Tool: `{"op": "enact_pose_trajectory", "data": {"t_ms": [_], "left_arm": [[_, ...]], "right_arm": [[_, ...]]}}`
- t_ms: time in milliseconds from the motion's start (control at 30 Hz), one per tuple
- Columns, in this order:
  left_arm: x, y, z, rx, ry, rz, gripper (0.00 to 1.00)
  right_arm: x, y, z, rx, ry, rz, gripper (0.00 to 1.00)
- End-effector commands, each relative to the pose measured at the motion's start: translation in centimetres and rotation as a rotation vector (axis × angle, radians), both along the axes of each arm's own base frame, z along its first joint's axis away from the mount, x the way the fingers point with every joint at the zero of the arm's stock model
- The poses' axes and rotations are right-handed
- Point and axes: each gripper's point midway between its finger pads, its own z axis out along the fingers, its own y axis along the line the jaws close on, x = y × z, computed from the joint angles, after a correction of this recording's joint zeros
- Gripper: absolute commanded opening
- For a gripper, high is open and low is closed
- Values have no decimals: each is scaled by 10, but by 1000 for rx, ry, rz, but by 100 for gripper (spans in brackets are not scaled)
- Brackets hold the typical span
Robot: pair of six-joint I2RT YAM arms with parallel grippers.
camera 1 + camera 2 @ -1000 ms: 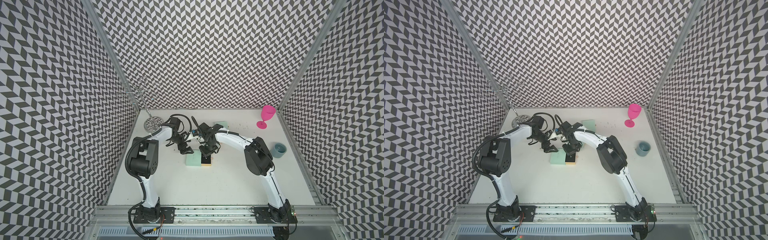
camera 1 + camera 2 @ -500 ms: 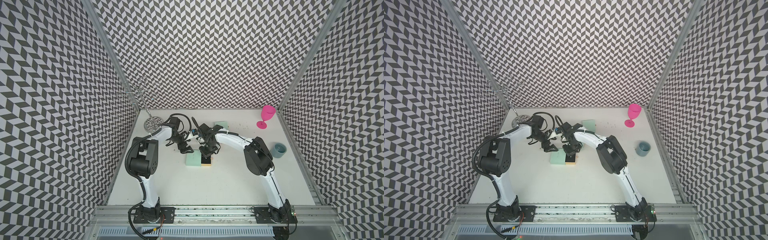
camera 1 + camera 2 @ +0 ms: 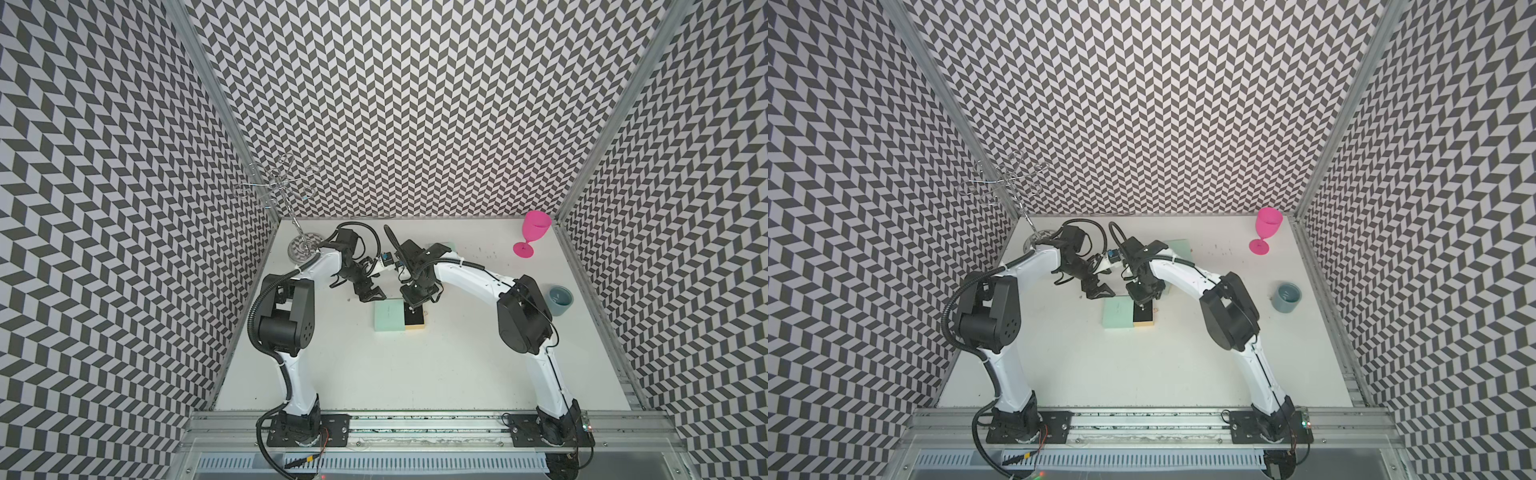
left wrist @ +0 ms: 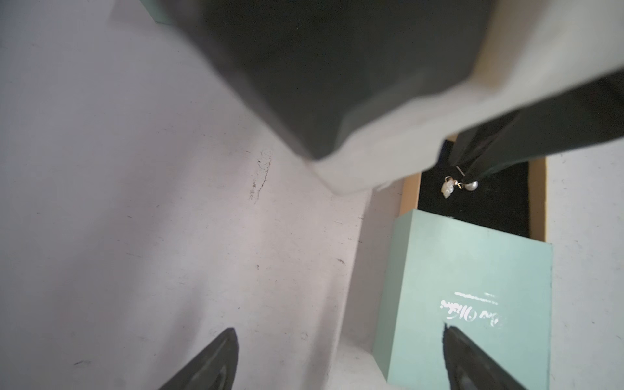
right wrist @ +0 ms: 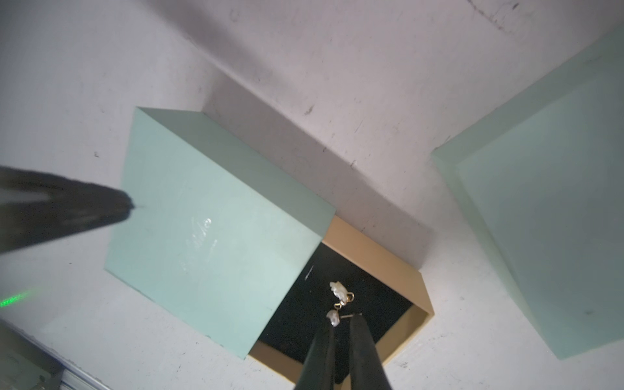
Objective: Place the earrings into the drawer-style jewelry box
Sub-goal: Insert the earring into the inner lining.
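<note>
Right gripper, jaws nearly closed, pinches the earring by its stud over the black lining of the open drawer (left gripper gapes empty nearby); risk: the post catches in the jaws on release and rides back out.

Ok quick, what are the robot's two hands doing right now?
Left gripper: open, holding nothing.
Right gripper: shut on the earring, over the open drawer.

White scuffed table: mint jewelry box, drawer open; second mint box; pink goblet; grey cup; wire stand.
</note>
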Motion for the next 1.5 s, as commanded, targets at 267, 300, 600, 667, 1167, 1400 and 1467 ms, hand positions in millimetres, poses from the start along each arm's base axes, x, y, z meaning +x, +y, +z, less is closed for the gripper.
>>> {"op": "enact_pose_trajectory", "data": {"t_ms": [267, 300, 600, 667, 1167, 1400, 1467], "left_arm": [[-7, -3, 8, -12, -23, -27, 95], [-8, -3, 7, -12, -21, -28, 95], [-12, -4, 3, -12, -10, -26, 95], [-12, -3, 1, -9, -5, -25, 95], [-15, -1, -5, -4, 8, -24, 95], [-15, -1, -5, -6, 8, -23, 95], [-15, -1, -6, -7, 9, -23, 95]], "right_arm": [[3, 5, 2, 35, -8, -6, 10], [3, 5, -2, 33, -3, -9, 10], [5, 6, -17, 42, 18, -12, 10], [5, 5, -20, 40, 21, -13, 10], [-2, 3, -31, 66, 67, -13, 8], [-7, 8, -32, 92, 92, 13, 8], [-10, 9, -34, 98, 104, 22, 8]]}}
